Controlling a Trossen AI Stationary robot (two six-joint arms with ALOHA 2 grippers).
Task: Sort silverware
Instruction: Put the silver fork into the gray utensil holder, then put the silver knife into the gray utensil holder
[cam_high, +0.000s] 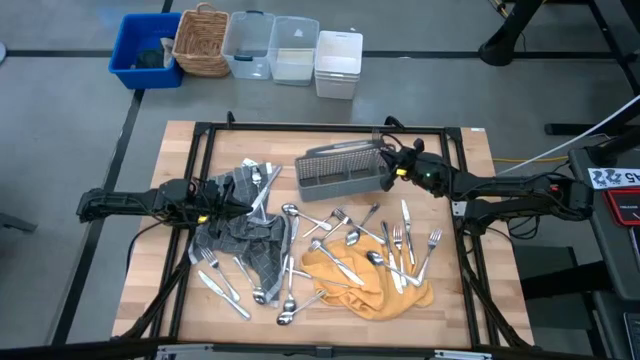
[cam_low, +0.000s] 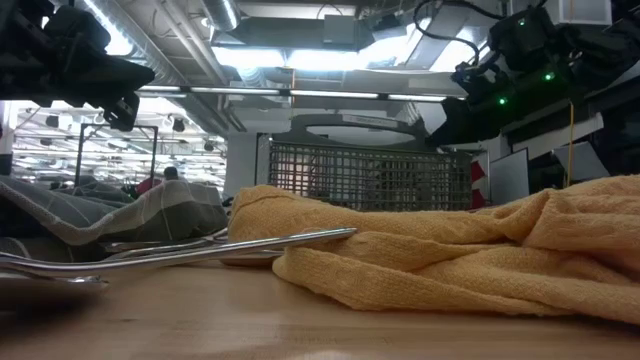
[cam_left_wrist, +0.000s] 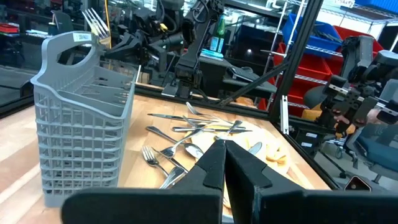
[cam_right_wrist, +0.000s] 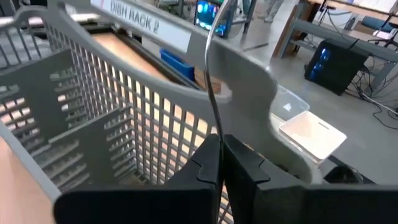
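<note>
The grey mesh caddy (cam_high: 338, 172) stands at the table's far middle; it also shows in the left wrist view (cam_left_wrist: 81, 118) and the right wrist view (cam_right_wrist: 93, 112). Several forks, spoons and knives lie on the yellow cloth (cam_high: 372, 283), the grey checked cloth (cam_high: 248, 235) and the bare wood. My right gripper (cam_high: 388, 165) is at the caddy's right end, shut on a fork (cam_left_wrist: 94, 22). My left gripper (cam_high: 243, 196) hovers over the grey cloth, left of the caddy, shut and empty (cam_left_wrist: 224, 158). My right gripper pinches the fork's slim handle (cam_right_wrist: 215, 118) between its two fingers (cam_right_wrist: 205, 155), coming roughly level from the table's right side. The fork sticks out beyond the fingertips, edge-on, over the caddy's right end. Its tines (cam_left_wrist: 93, 18) point up, clear of the caddy.
A black frame rail (cam_high: 320, 128) runs round the wooden table. Beyond the far edge stand a blue bin (cam_high: 148, 50), a wicker basket (cam_high: 202, 42), clear tubs (cam_high: 270, 48) and a white tub (cam_high: 338, 63). A fork and knife lie near the front left corner (cam_high: 220, 285).
</note>
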